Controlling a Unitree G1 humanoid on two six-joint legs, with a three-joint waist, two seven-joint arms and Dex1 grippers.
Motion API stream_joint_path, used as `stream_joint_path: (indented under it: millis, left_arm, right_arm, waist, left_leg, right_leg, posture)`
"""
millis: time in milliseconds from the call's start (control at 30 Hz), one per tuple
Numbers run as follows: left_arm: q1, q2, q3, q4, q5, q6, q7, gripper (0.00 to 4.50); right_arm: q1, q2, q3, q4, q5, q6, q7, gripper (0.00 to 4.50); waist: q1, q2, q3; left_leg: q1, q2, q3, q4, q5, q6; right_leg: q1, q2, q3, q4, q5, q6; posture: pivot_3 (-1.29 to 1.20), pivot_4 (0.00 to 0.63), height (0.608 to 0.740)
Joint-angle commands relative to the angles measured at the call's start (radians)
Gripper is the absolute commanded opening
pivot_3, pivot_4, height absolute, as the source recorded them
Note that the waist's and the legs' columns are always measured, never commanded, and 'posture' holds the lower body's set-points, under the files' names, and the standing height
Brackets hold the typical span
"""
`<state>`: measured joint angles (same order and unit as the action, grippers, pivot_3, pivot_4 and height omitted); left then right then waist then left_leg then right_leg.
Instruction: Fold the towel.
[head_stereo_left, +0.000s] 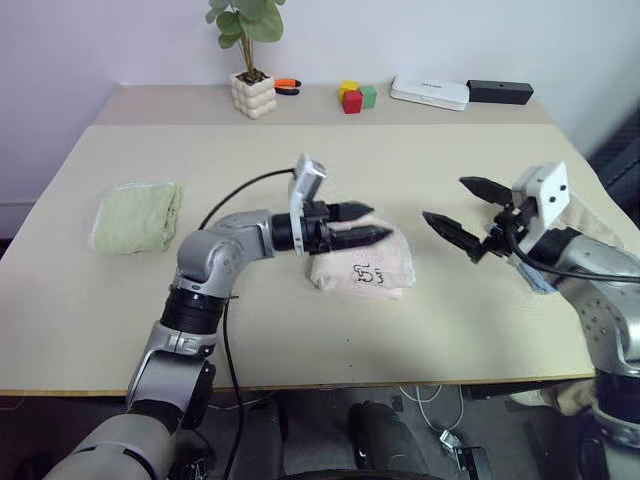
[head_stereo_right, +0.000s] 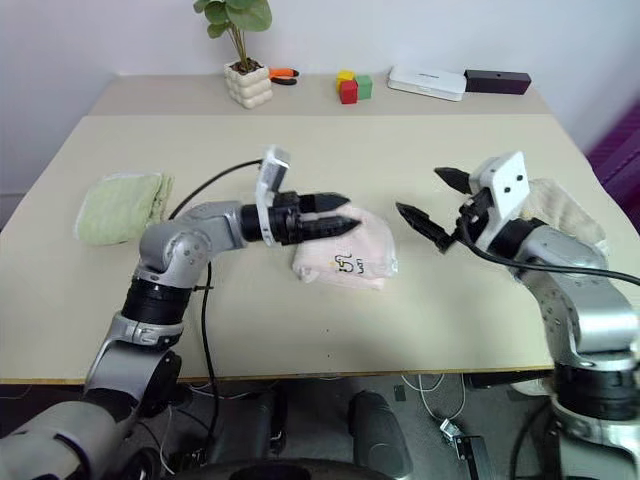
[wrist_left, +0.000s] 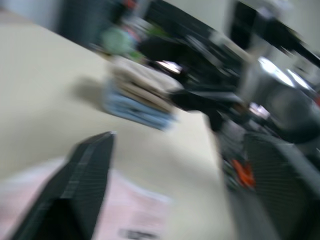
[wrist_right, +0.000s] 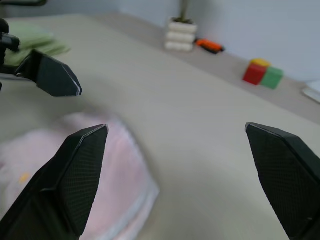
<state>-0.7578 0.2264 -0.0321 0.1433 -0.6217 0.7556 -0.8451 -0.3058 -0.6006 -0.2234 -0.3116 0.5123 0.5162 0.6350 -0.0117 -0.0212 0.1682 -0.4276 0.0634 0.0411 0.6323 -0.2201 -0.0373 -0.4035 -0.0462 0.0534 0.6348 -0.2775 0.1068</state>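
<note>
On my feed the table (head_stereo_left: 90, 300) carries the towel (head_stereo_left: 385, 268), lying folded into a compact pink bundle near the centre with its dark embroidered mark facing the near edge. The left gripper (head_stereo_left: 368, 224) is held level over the bundle's far left portion, fingers widely parted with nothing between them. The right gripper (head_stereo_left: 468, 215) sits apart to the towel's right, jaws spread wide and empty.

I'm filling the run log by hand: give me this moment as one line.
towel: folded, mid-table | left hand: above towel, holding nothing | right hand: open, beside towel, empty | green towel: folded, apart
</note>
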Motion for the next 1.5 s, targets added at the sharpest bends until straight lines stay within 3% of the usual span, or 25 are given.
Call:
stream_joint_path:
  millis: [33, 167, 233, 433, 633, 1067, 1500]
  left_arm:
    - [-0.008, -0.030, 0.047, 0.062, 0.055, -0.090, 0.103, 2.10]
    - [0.000, -0.104, 0.050, 0.124, 0.123, -0.169, 0.229, 0.10]
    - [0.009, -0.144, 0.048, 0.133, 0.136, -0.185, 0.264, 0.00]
    - [0.061, -0.208, -0.010, 0.080, 0.189, -0.209, 0.301, 0.00]
    - [0.097, -0.195, -0.053, 0.104, 0.256, -0.230, 0.311, 0.00]
    - [0.139, -0.192, -0.071, 0.172, 0.322, -0.287, 0.304, 0.00]
    - [0.157, -0.177, -0.025, 0.243, 0.341, -0.334, 0.333, 0.00]
  right_arm:
    - [-0.028, 0.077, 0.061, -0.015, -0.055, -0.025, -0.103, 3.12]
    - [-0.068, 0.224, 0.126, 0.032, -0.196, -0.080, -0.307, 1.12]
    - [-0.071, 0.281, 0.146, 0.043, -0.247, -0.091, -0.381, 0.04]
    - [-0.032, 0.432, 0.200, 0.042, -0.330, -0.098, -0.531, 0.04]
    - [0.050, 0.495, 0.344, 0.081, -0.427, -0.142, -0.539, 0.04]
    - [0.078, 0.530, 0.258, 0.279, -0.446, -0.202, -0.600, 0.04]
    - [0.095, 0.556, 0.217, 0.258, -0.422, -0.214, -0.615, 0.04]
  waist:
    - [0.000, 0.000, 0.000]
    - [0.005, 0.000, 0.000]
    - [0.007, 0.000, 0.000]
    - [0.001, 0.000, 0.000]
    - [-0.002, 0.001, 0.000]
    - [0.000, 0.000, 0.000]
    - [-0.001, 0.000, -0.001]
  left_leg:
    - [0.000, 0.000, 0.000, 0.000, 0.000, 0.000]
    - [-0.001, 0.000, 0.000, 0.000, 0.000, 0.000]
    - [-0.001, 0.000, 0.000, 0.000, 0.000, -0.001]
    - [-0.001, 0.000, 0.001, -0.001, 0.000, -0.001]
    - [0.000, 0.000, 0.001, 0.000, 0.001, -0.002]
    - [0.001, 0.000, 0.000, 0.001, 0.002, -0.003]
    - [0.002, 0.000, 0.000, 0.001, 0.002, -0.003]
  right_leg:
    - [0.000, 0.000, 0.000, 0.001, 0.001, 0.002]
    - [-0.002, 0.000, 0.000, 0.002, 0.002, 0.004]
    - [-0.002, 0.000, 0.000, 0.002, 0.002, 0.004]
    - [-0.002, 0.000, 0.000, 0.004, 0.002, 0.004]
    - [-0.005, 0.000, 0.000, 0.010, 0.002, 0.004]
    - [-0.004, 0.000, 0.000, 0.011, 0.002, 0.004]
    - [-0.002, 0.000, 0.000, 0.011, 0.002, 0.004]
  posture:
    - [0.00, 0.150, 0.740]
    - [0.00, 0.150, 0.740]
    - [0.00, 0.150, 0.740]
    - [0.00, 0.150, 0.740]
    - [0.00, 0.150, 0.740]
    - [0.00, 0.150, 0.740]
    - [0.00, 0.150, 0.740]
